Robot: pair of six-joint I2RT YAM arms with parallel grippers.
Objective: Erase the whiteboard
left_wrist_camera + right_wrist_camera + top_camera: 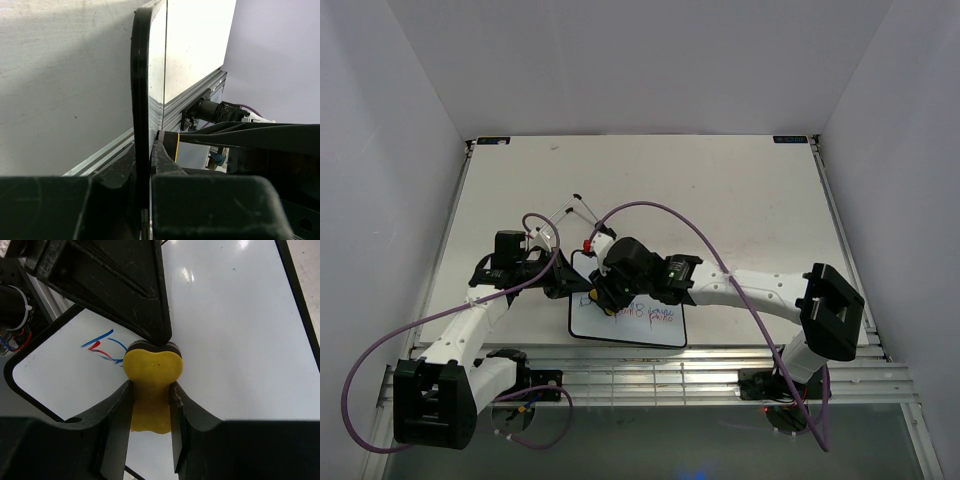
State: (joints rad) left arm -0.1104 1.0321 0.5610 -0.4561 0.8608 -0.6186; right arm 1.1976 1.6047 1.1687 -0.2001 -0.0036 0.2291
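The whiteboard (620, 330) lies near the table's front edge, with red and blue handwriting (645, 313) on its face. My left gripper (566, 284) is shut on the board's left edge. In the left wrist view the black frame (140, 100) runs edge-on between the jaws of the left gripper (150, 167). My right gripper (150, 400) is shut on a yellow bone-shaped eraser (152, 372), whose dark pad rests on the whiteboard (235, 340) beside red and blue strokes (102, 347). From above, the right gripper (610, 296) sits over the board's upper left part.
An aluminium rail (650, 375) runs along the near table edge just below the board. Purple cables (670, 215) loop over both arms. A thin silver stand with black tips lies behind the grippers. White walls close in the table on three sides.
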